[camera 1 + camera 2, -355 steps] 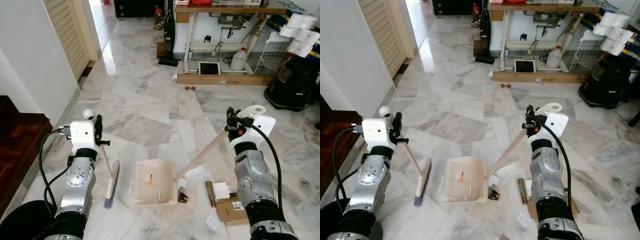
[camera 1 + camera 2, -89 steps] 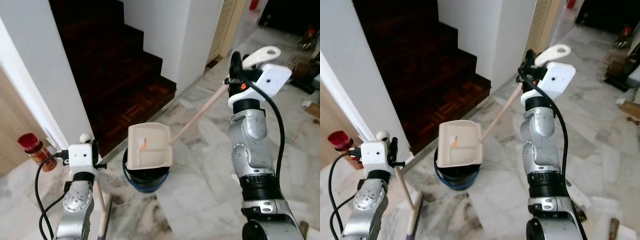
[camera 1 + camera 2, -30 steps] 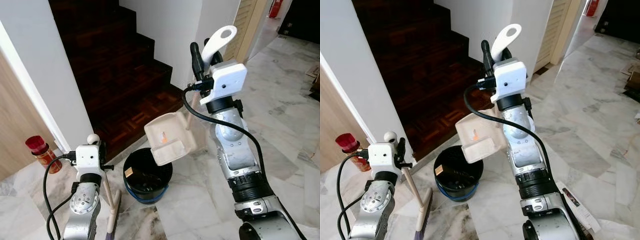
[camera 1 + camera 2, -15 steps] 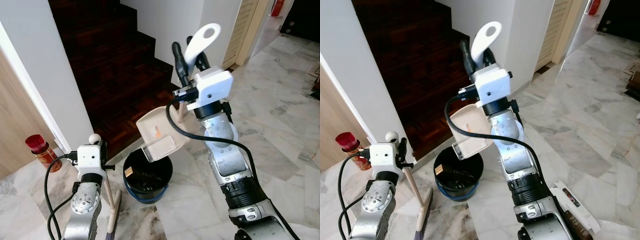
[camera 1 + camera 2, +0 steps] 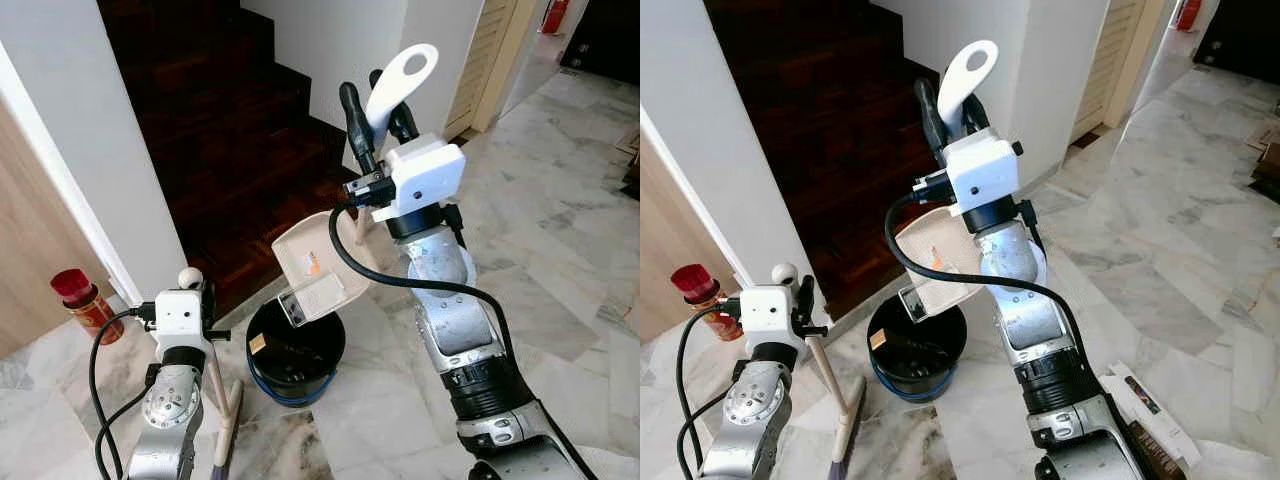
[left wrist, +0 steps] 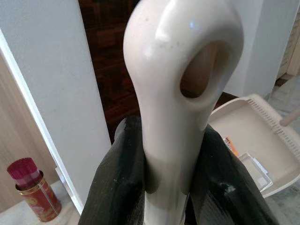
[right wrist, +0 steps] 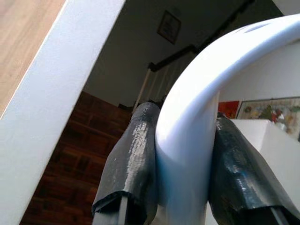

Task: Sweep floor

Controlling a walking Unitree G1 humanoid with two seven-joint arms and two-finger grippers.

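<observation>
Beside dark stairs (image 5: 230,150), right pincer (image 5: 375,105) grips the dustpan (image 5: 315,265) tilted over the bin (image 5: 295,350); left pincer (image 5: 195,300) clamps the broom (image 5: 225,425).

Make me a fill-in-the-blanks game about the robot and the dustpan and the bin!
1. The right gripper holds the dustpan tipped above a black ____.
2. The left gripper is closed on the handle of the ____.
3. A red-lidded jar stands on the floor beside the white ____.
4. Behind the bucket, dark wooden ____ lead upward.

Missing words: bucket; broom; wall; stairs
</observation>
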